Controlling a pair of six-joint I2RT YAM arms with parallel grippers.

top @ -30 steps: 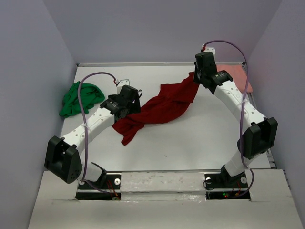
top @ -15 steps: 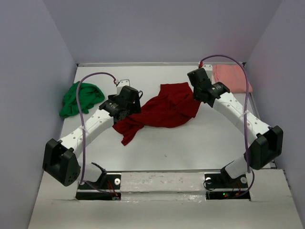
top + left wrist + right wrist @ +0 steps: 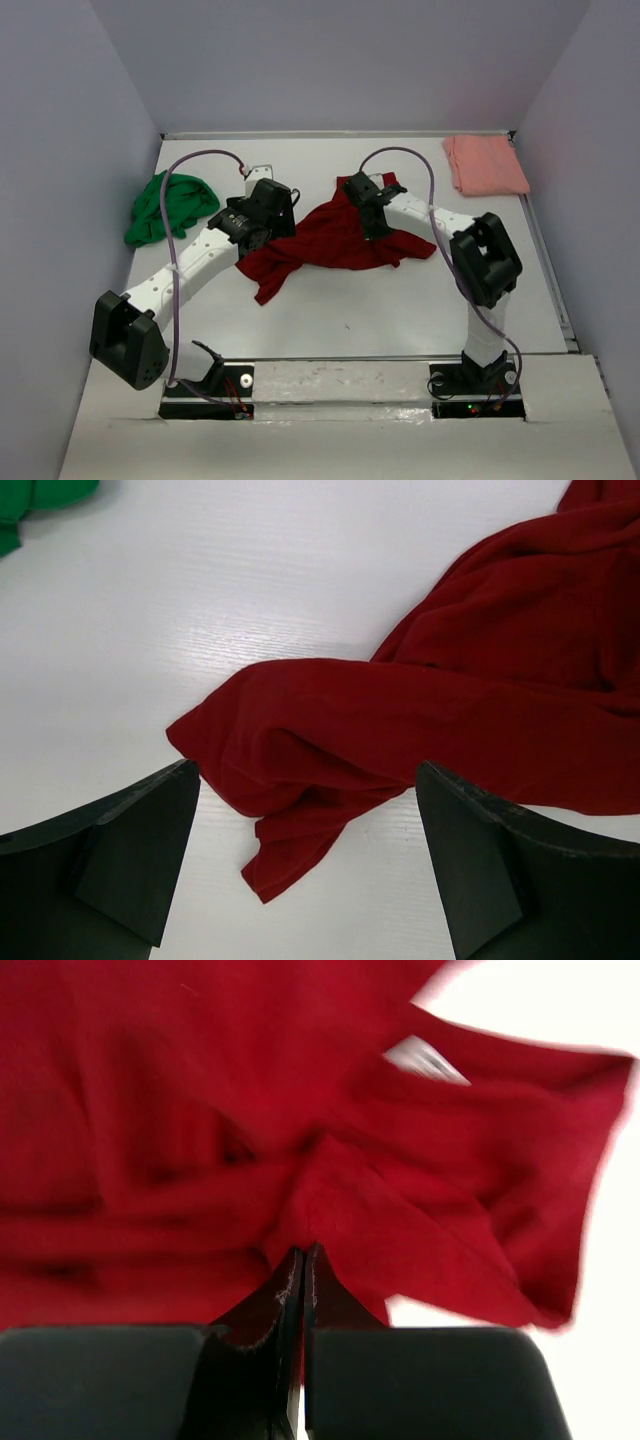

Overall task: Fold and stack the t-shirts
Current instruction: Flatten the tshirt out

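Seeing the dark red shirt [image 3: 335, 235] bunched up in the middle of the table [image 3: 350, 320]. Got the right gripper [image 3: 303, 1255] pinched tight on a fold of it (blurry there). Got the left gripper [image 3: 307, 780] spread wide, fingers [image 3: 140, 850] flanking the shirt's left end. Also spotting the green shirt [image 3: 165, 208] by the left edge and the pink shirt [image 3: 485, 163] in the far right corner.

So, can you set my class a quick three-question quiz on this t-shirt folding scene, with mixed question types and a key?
1. True or false: the left pincer stands open.
2. The right pincer is shut on which t-shirt? A green, B dark red, C none.
3. Fill in: the ___ t-shirt lies bunched at the left side of the table.
Key: 1 true; 2 B, the dark red t-shirt; 3 the green t-shirt.
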